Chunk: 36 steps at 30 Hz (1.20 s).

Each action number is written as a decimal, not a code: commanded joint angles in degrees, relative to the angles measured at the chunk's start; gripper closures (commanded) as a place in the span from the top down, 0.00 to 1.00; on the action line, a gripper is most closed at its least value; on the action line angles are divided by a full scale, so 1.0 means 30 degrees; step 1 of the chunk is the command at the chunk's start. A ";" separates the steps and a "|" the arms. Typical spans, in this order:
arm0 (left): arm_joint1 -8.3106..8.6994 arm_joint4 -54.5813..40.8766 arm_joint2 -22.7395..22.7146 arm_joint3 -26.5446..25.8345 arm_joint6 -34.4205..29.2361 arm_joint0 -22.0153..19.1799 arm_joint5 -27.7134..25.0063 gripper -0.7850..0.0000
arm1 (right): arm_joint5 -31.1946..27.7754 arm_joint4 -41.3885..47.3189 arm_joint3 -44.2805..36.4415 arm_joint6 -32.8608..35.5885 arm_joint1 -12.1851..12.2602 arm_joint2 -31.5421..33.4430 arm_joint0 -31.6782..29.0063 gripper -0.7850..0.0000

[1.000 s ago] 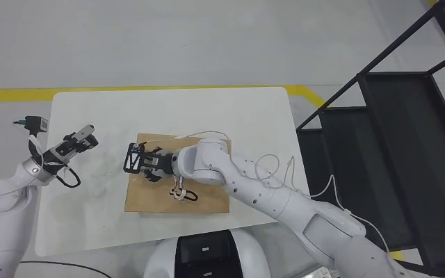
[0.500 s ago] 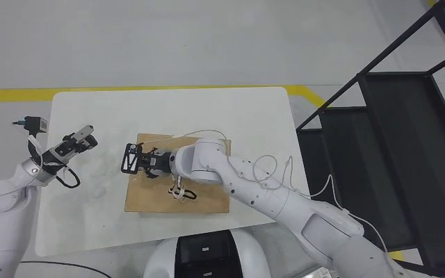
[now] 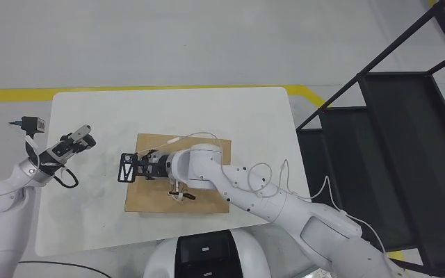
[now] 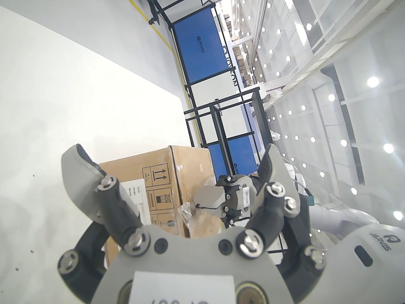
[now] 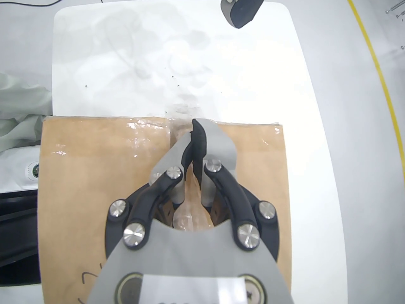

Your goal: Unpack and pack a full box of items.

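Observation:
A brown cardboard box [image 3: 208,198] lies flat near the front of the white table [image 3: 243,118], with clear tape [image 5: 148,147] along its top seam. My right gripper [image 3: 126,167] sits just inside the box's left edge, its fingers pressed together [image 5: 194,134]. A crumpled bit of clear tape [image 4: 187,209] hangs pinched at its tip. My left gripper [image 3: 82,135] is held above the table's left side, open and holding nothing, pointed toward the box [image 4: 158,172]. One of its pads [image 5: 245,1] shows beyond the table in the right wrist view.
Bare tabletop lies between the box and my left gripper. Black metal stairs [image 3: 375,139] stand to the right of the table. A yellow floor line [image 3: 139,89] runs behind it. A black cable [image 5: 47,1] lies on the floor.
My right gripper has slid leftward along the box's top seam and now sits just inside the left edge, having closed. The left arm has barely moved.

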 commanded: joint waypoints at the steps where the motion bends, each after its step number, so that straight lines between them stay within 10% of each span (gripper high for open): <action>1: -0.0001 -0.0033 -0.0018 -0.0003 -0.0030 0.0009 -0.0048 1.00 | -0.0087 -0.0356 -0.0009 0.0003 0.0006 -0.0025 -0.0110 0.05; 7: 0.0008 -0.0097 -0.0122 0.0032 -0.0089 0.0091 -0.0112 1.00 | -0.0264 -0.1178 0.0050 -0.0166 -0.0045 -0.0106 -0.0305 0.09; 9: 0.0005 -0.0123 -0.0140 0.0036 -0.0072 0.0109 -0.0121 1.00 | -0.0276 -0.1407 0.0085 -0.0160 -0.0081 -0.0132 -0.0328 0.45; 10: 0.0005 -0.0123 -0.0147 0.0032 -0.0074 0.0117 -0.0124 1.00 | -0.0290 -0.1478 0.0086 -0.0195 -0.0100 -0.0138 -0.0347 1.00; 24: -0.0015 -0.0121 -0.0194 -0.0147 -0.0005 0.0324 -0.0182 1.00 | -0.0745 -0.1308 -0.0467 -0.0463 -0.0187 0.0504 -0.0878 1.00; 36: -0.0026 -0.0619 -0.0465 -0.0158 0.0137 0.0434 -0.0347 1.00 | -0.3612 0.6295 -0.1903 0.2648 0.0417 0.3403 -0.2341 1.00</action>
